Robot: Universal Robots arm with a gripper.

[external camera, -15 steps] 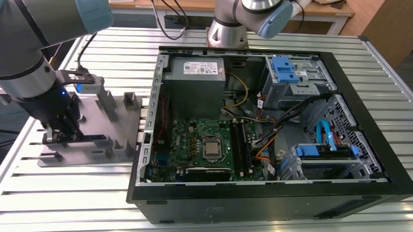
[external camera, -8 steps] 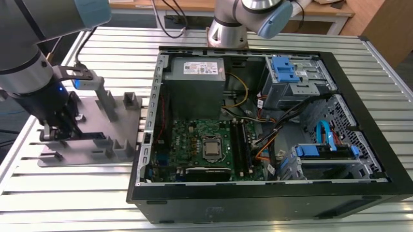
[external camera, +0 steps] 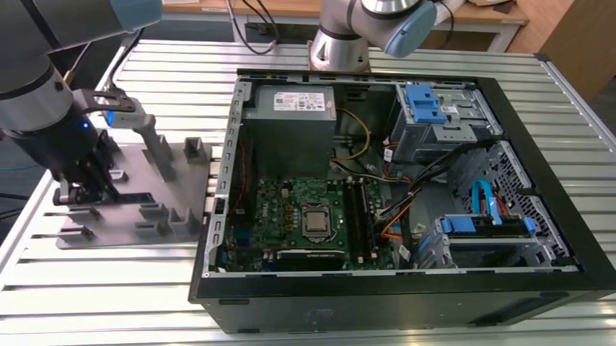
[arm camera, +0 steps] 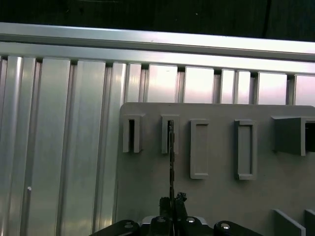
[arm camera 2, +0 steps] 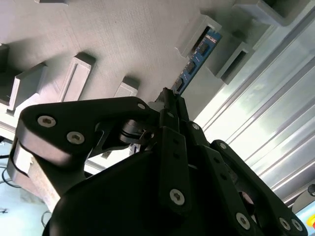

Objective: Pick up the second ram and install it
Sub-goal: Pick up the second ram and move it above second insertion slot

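Black linkage gripper (arm camera 2: 170, 98) is down over the flat grey plastic fixture plate (external camera: 125, 231), at the exterior view's left and well apart from the open black computer tower case (external camera: 385, 317).

Fingers (arm camera 2: 171, 123) look clenched on the near end of the second ram (arm camera 2: 196, 59), a thin, flat, dark green-black memory stick with bluish patches. In the first wrist view the stick shows edge-on, as a thin line from the fingertips to a small grey slotted block (arm camera: 170, 129). Its far end is clear of that block. By my reading it has been lifted out.

Progress: the grasp appears made. Carry and seating are not yet done, so the task is at an early stage.

Around:
- Green motherboard (external camera: 279, 209) lies on the case floor, with long black slot rails (external camera: 358, 216) just beside the square silver processor (external camera: 318, 220). Cannot tell whether any rail already holds a stick.
- Grey power supply box (external camera: 288, 108) sits beyond the board.
- Silver base of another robot arm (external camera: 337, 47) stands at the far edge of the ribbed aluminium tabletop (external camera: 97, 288).

In the way, as I judge it:
- The raised black case wall stands between the plate and the board.
- Loose orange and black cables (external camera: 405, 202) hang near the rails on the exterior view's right.
- A tall grey post (external camera: 159, 148) and other upright blocks crowd the plate near the gripper.
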